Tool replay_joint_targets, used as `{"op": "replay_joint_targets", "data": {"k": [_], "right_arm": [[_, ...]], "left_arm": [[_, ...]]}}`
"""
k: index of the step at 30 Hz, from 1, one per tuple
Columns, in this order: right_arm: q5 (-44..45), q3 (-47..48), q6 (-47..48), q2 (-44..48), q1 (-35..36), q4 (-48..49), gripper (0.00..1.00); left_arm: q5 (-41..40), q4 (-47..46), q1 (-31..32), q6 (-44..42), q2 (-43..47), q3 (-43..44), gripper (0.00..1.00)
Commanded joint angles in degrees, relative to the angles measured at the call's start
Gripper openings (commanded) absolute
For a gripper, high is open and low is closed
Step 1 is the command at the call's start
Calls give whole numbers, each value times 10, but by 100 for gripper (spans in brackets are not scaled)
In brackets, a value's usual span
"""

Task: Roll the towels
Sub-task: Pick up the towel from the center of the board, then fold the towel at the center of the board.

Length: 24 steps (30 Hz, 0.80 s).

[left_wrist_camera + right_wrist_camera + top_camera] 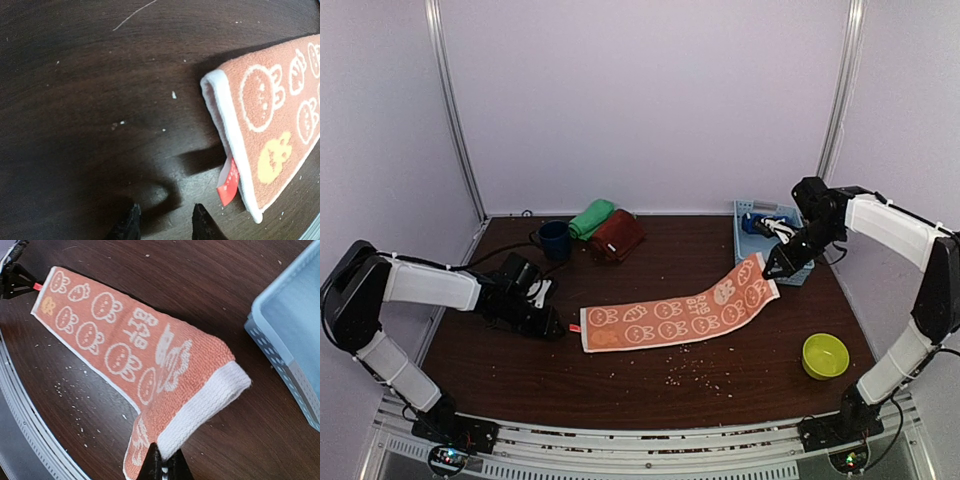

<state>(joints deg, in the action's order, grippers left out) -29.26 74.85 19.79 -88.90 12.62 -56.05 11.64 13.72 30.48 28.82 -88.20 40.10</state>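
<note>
The orange bunny-print towel (675, 318) lies folded into a long strip across the middle of the bench (720, 390). Its left end is flat, and its right end is raised off the wood near the pale blue basket (739, 240). The right jaws are pressed together on the white hem of that raised corner, so the strip sags a little under them. The left jaws stand partly spread and empty, just left of the flat end, where a small red tag (228, 182) sticks out from the hem. A rolled green towel (591, 218) and a rolled dark maroon towel (617, 236) sit touching at the far side, beside the navy mug (555, 240). Something blue and white lies in the basket and may be another towel, but it is too small to tell. A yellow-green bowl (825, 355) sits well apart at the near right. The step in hand looks like straightening the strip before rolling. It would go best if the right end were drawn gently rightward to take out the sag, then lowered flat with both long edges in line. The roll likely wants to start at one short end, with the first turn tucked tight and square to the strip. The other arm should hold the far end so the cloth does not slide or skew.
</note>
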Motion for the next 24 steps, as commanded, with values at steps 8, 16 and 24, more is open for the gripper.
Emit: {"op": "replay_joint_targets", "data": {"k": [8,16,24], "right_arm": [[-108,55,2,-60,82,-17,0],[-190,123,-26,-144,147,-1,0],[-219,155,-107,-214,206,80,0]], "left_arm": [[0,-6,14,15,-8,11,37],[2,-26,14,19,-20,8,37],[6,-62,15,26,-20,-4,36]]}}
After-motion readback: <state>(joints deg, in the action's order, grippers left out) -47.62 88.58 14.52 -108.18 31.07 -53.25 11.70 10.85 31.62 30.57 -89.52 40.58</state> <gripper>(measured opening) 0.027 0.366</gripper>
